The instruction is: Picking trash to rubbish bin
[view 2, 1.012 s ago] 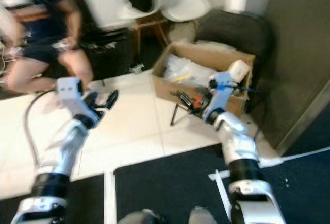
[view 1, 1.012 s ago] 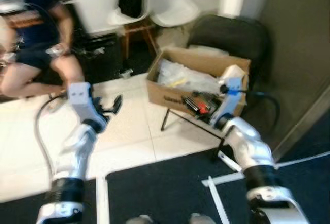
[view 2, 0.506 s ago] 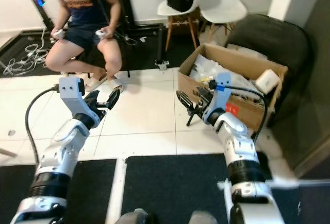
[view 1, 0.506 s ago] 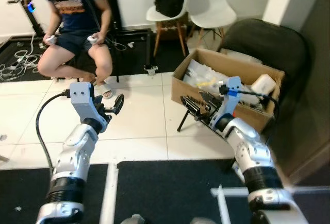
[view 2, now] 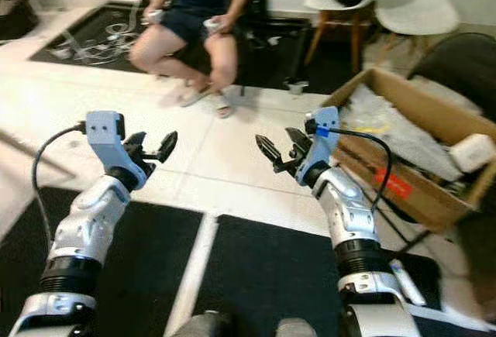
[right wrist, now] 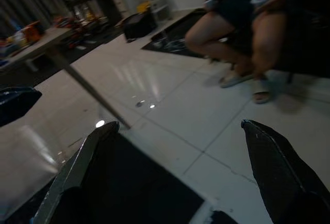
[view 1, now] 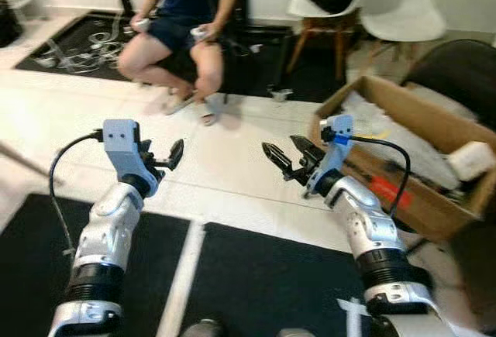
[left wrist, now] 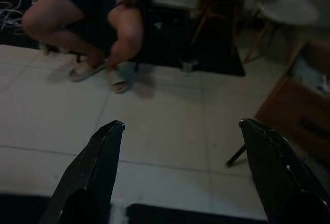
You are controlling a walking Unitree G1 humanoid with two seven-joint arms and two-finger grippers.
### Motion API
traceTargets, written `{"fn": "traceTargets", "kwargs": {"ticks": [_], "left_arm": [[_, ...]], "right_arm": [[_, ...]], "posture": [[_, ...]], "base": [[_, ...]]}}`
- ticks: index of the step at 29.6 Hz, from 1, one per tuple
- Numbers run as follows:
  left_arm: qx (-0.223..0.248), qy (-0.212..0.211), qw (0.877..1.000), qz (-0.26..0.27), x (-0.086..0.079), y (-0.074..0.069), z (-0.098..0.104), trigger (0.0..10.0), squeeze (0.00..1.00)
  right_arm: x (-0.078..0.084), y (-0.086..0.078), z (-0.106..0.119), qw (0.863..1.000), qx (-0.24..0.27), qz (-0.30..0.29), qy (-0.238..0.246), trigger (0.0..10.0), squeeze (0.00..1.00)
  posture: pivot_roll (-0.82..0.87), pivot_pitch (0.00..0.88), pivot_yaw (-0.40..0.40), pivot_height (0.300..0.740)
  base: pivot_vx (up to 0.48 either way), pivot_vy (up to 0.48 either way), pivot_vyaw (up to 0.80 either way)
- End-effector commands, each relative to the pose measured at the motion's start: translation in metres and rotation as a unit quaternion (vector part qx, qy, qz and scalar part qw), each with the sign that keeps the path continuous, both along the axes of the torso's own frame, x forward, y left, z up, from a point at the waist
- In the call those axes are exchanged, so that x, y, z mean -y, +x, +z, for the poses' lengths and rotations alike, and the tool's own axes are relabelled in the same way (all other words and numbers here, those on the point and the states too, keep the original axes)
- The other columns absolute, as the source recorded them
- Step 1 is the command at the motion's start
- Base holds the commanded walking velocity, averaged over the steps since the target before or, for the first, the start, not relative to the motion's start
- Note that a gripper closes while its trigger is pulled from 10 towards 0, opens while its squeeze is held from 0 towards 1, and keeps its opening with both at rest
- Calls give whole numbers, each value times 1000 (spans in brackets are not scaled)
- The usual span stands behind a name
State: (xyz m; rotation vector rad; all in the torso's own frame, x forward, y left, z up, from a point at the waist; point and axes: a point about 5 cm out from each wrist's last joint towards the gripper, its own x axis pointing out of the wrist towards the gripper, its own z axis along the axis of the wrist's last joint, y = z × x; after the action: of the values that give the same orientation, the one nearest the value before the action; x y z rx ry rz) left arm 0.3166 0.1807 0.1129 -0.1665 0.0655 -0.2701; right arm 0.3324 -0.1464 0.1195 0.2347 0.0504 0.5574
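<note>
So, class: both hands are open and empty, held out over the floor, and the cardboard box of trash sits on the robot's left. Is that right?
Not quite. The cardboard box sits on the robot's right, as the left eye view shows. The rest holds: left hand and right hand are open and empty, held out over the floor.

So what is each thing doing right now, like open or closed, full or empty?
Left gripper: open, empty, raised over the white tile floor.
Right gripper: open, empty, raised beside the box.
Cardboard box: open on top, holding plastic and other items.
Person: seated, holding controllers.
White chair: dark bag on its seat.
</note>
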Motion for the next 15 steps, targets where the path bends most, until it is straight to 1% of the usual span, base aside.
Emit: {"fn": "traceTargets", "kwargs": {"ticks": [1,3,8,9,11,15], "left_arm": [[-5,25,999,-21,2,-1,-4,10000,0],[-4,34,999,-37,6,0,-4,10000,0],[-4,41,998,-44,8,1,-4,10000,0],[-4,42,998,-45,8,2,-4,10000,0],[-7,35,998,-45,7,2,-5,10000,0],[-12,29,999,-44,3,2,-7,10000,0]], "right_arm": [[0,0,1,1000,4,-1,-3,10000,0],[2,1,2,1000,7,-12,-5,10000,0],[7,2,2,999,9,-35,-7,10000,0],[11,3,2,999,10,-49,-8,10000,0],[13,4,1,998,8,-61,-4,10000,0],[11,4,0,998,8,-62,-2,10000,0]], "posture": [[-111,0,53,740],[-115,0,52,740],[-118,0,55,740],[-119,0,64,740],[-117,0,77,740],[-113,0,107,740]], "base": [[0,0,744],[0,0,747],[0,0,745],[0,0,744],[0,0,744],[0,0,750]]}}
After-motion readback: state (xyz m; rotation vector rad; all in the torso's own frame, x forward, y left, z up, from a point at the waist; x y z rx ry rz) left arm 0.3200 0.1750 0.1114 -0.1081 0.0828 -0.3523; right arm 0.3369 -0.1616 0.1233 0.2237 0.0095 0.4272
